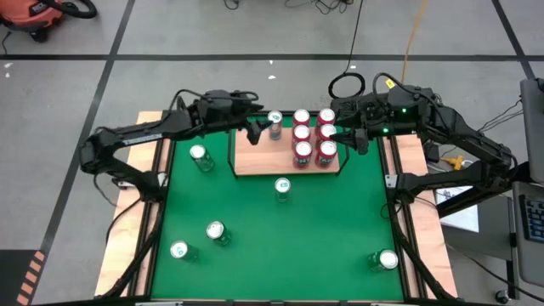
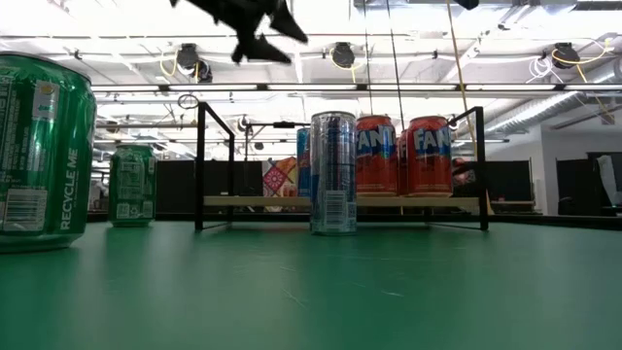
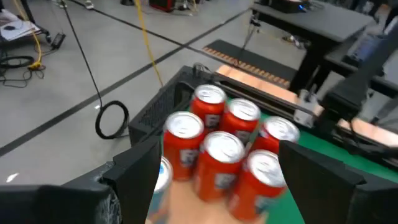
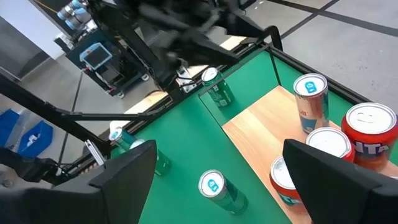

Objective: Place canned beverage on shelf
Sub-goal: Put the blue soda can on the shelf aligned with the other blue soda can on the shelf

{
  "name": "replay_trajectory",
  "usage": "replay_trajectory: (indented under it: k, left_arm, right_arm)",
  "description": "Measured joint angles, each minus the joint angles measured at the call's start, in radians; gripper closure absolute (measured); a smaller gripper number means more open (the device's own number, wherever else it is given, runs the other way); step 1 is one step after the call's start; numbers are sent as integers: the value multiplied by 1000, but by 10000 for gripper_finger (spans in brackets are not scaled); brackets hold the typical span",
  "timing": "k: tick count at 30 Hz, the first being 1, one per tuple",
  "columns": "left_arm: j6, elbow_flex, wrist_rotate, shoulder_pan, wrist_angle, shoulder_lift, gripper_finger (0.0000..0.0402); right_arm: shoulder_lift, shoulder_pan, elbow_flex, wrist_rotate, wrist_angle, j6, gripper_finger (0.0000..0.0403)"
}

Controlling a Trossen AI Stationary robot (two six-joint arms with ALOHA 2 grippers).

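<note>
The shelf (image 1: 255, 157), a light-wood board with a thin black rail, stands at the table's far middle. Several red cans (image 1: 314, 136) stand upright on its right half, and a silver can (image 1: 274, 121) stands at its far left. My left gripper (image 1: 257, 130) hangs open above the shelf's left part, just beside the silver can, with nothing between its fingers; the red cans (image 3: 224, 149) lie ahead of it. My right gripper (image 1: 355, 140) hovers open at the shelf's right edge, also holding nothing. A silver-blue can (image 2: 333, 173) stands on the green mat just in front of the shelf.
Green cans stand upright on the mat: one at the left (image 1: 201, 157), two at the near left (image 1: 217, 232) (image 1: 180, 251), one at the near right (image 1: 384, 259). Pale wooden strips (image 1: 127, 238) run along the table's sides. The mat's middle is bare.
</note>
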Motion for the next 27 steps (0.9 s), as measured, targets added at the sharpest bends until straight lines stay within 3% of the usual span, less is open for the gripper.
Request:
replay_trajectory:
  k: [6,13,20,27]
  left_arm:
    - [-80,113,-92,-145,-178,-57,84]
    - [-198,142,-238,-324,-197,-69,84]
    - [-235,141,-266,-451,-245,-40,84]
    - [-209,141,-229,-519,-260,31,84]
  right_arm:
    - [24,0,0,0,-34,-38,62]
    - [47,20,0,-5,-46,-13,62]
    - [48,76,0,-6,-46,34,62]
    - [50,119,0,-2,-46,62,62]
